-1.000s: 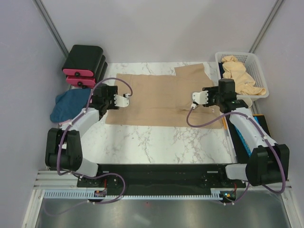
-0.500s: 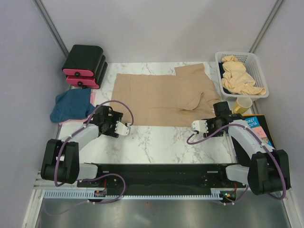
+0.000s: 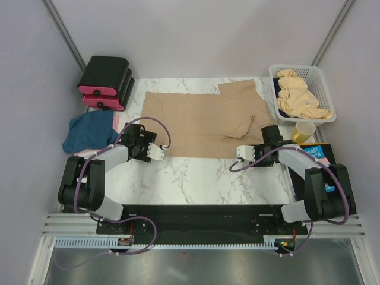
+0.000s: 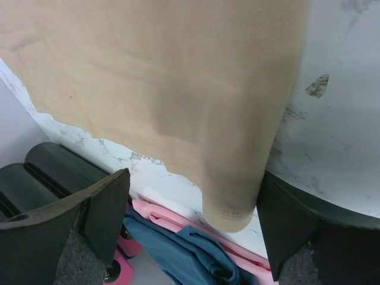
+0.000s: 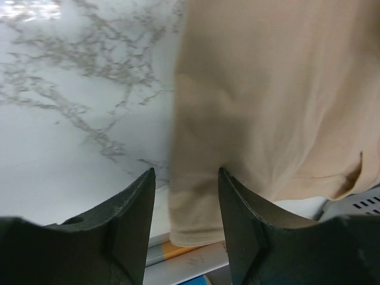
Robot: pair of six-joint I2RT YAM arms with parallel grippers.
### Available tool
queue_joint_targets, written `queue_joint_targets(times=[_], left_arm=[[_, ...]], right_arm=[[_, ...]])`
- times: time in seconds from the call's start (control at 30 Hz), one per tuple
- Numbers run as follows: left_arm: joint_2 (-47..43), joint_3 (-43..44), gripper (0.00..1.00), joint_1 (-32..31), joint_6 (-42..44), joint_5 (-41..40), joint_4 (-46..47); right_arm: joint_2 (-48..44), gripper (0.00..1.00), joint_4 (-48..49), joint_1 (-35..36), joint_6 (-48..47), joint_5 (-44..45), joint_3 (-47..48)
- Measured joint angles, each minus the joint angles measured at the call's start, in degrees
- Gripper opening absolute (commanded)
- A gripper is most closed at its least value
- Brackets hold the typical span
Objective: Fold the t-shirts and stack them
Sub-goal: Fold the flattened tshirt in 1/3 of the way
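Now my left gripper (image 3: pixel 155 151) and right gripper (image 3: pixel 242 153) gape empty at the near corners of the crosswise shirt (image 3: pixel 202 122).

We see the tan shirt (image 3: pixel 199 124) as soft, matt knit cloth, with a fine weave and a stitched hem in the left wrist view. The blue shirt (image 3: pixel 86 133) and pink shirt (image 4: pixel 161 217) are likewise matt cloth. The table (image 3: pixel 196 178) reads as smooth white marble-look stone with grey veins, faintly glossy. The basket (image 3: pixel 300 67) is white plastic mesh; the boxes (image 3: pixel 105 74) are smooth black and pink plastic. The left gripper (image 4: pixel 193 199) has dark, matt fingers (image 4: pixel 104 208).
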Motion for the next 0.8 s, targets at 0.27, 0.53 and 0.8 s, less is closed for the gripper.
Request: queue_joint_targets(times=[0.27, 0.53, 0.8], left_arm=[[2.47, 0.52, 0.02, -0.39, -0.09, -0.63, -2.95], [1.49, 0.66, 0.02, -0.2, -0.2, -0.96, -6.88], [-3.85, -1.99, 0.02, 0.44, -0.2, 0.0, -13.4]], right_arm=[[2.6, 0.23, 5.11, 0.07, -0.02, 1.7, 0.59], [3.15, 0.0, 3.54, 0.26, -1.31, 2.43, 0.79], [-6.14, 0.0, -6.62, 0.57, -7.28, 0.79, -2.93]])
